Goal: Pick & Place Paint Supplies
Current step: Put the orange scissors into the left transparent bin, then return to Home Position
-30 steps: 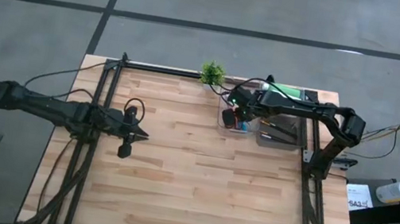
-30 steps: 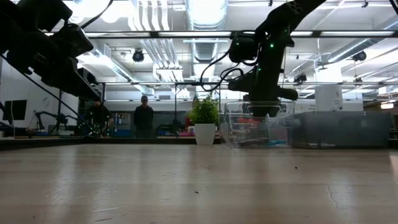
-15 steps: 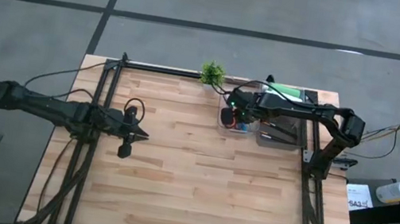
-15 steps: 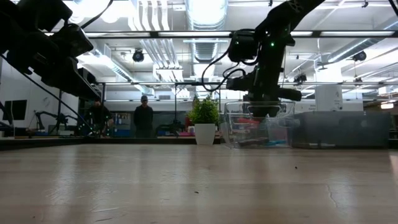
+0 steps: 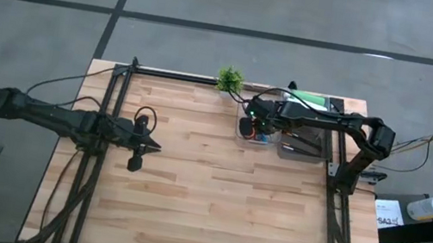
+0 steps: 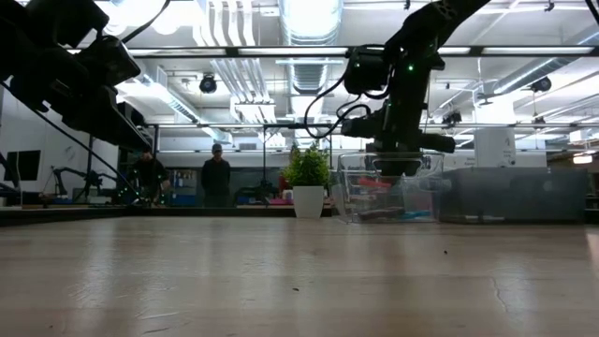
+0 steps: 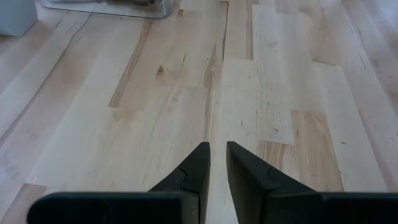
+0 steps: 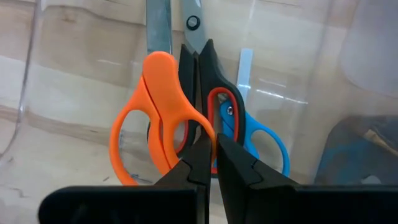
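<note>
Scissors are seen in a clear container (image 5: pixel 255 133) at the table's far right part: an orange-handled pair (image 8: pixel 163 112), a black-and-red pair (image 8: pixel 217 102) and a blue-handled pair (image 8: pixel 264 146), lying overlapped (no squeeze bottles can be made out clearly in these views). The right gripper (image 8: pixel 211 155) is held directly over the scissor handles inside the container, its fingers pressed together with the orange scissors' handle gripped between them. A small potted plant (image 5: pixel 229 78) is stood just beside the container at the far edge. The left gripper (image 7: pixel 216 158) is kept well apart, over bare wooden table (image 5: pixel 187 195), its fingers nearly together and empty.
</note>
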Controlling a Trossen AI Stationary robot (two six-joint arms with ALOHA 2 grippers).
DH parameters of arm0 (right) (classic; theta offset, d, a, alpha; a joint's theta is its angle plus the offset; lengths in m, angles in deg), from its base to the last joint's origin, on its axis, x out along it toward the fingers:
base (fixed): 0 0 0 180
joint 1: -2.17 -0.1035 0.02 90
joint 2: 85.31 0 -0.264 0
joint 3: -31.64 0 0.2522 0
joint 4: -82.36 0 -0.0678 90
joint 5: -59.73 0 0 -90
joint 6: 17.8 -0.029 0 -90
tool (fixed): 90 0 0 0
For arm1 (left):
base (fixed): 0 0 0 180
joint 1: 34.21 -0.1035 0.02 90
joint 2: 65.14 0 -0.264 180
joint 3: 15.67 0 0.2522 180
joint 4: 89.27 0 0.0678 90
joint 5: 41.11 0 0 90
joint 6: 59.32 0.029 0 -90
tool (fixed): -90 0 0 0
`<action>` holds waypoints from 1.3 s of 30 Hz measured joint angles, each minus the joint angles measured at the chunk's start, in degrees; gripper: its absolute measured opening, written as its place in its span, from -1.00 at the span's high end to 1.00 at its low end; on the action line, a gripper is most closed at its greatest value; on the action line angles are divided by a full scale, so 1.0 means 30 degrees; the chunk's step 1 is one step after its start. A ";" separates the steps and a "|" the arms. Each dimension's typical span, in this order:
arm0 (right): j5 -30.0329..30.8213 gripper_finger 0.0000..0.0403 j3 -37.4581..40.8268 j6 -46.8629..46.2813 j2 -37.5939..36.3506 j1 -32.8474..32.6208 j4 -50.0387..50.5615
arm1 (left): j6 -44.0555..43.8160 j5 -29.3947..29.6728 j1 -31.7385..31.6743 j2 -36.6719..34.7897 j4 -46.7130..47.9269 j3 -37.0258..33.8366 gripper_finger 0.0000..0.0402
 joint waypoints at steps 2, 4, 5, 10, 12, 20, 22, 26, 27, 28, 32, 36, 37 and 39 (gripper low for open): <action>-0.0006 0.93 0.0112 0.0088 0.0000 -0.0015 -0.0015 | 0.0005 0.0000 0.0000 0.0000 -0.0007 0.0000 0.69; -0.0060 0.93 0.0244 0.0140 0.0000 -0.0015 -0.0022 | 0.0000 -0.0005 0.0000 0.0000 -0.0002 0.0000 0.69; -0.0069 0.93 0.0327 0.0140 0.0000 -0.0015 -0.0074 | -0.0003 -0.0007 -0.0003 0.0000 -0.0005 0.0000 0.69; -0.0161 0.92 0.0738 0.0255 0.0000 -0.0029 -0.0646 | -0.0003 0.0000 -0.0006 0.0000 0.0000 0.0000 0.69; -0.0183 0.85 0.0864 0.0320 0.0000 -0.0044 -0.0992 | 0.0001 -0.0004 0.0000 0.0000 -0.0007 0.0000 0.69; -0.0098 0.37 0.1148 -0.0074 0.0000 -0.0030 -0.0903 | 0.0000 -0.0006 0.0000 0.0000 0.0000 0.0000 0.69; -0.0060 0.30 0.1234 -0.0258 0.0000 -0.0034 -0.0855 | 0.0001 -0.0004 -0.0004 0.0000 -0.0002 0.0000 0.69; -0.0053 0.27 0.1242 -0.0195 -0.0007 -0.0029 -0.0882 | -0.0003 -0.0003 -0.0007 0.0000 0.0000 0.0000 0.69; -0.0046 0.27 0.1221 -0.0192 -0.0022 -0.0029 -0.0869 | -0.0001 -0.0007 -0.0007 0.0000 0.0000 0.0000 0.69; -0.0047 0.27 0.1162 -0.0173 -0.0059 -0.0034 -0.0862 | -0.0001 -0.0001 0.0000 0.0000 0.0000 0.0000 0.69; 0.0017 0.26 0.0654 0.0549 -0.0613 -0.0029 -0.0906 | -0.0002 -0.0007 0.0000 0.0000 -0.0007 0.0000 0.69; 0.0922 0.26 0.0045 0.0832 -0.1682 -0.0199 -0.0859 | 0.0005 -0.0003 0.0000 0.0000 0.0000 0.0000 0.69; 0.1246 0.26 -0.0066 0.0860 -0.2061 -0.0320 -0.0852 | 0.0005 -0.0004 -0.0004 0.0000 -0.0007 0.0000 0.69; 0.1864 0.26 -0.0210 0.1242 -0.2892 -0.0680 -0.0871 | 0.0003 -0.0006 -0.0007 0.0000 -0.0002 0.0000 0.69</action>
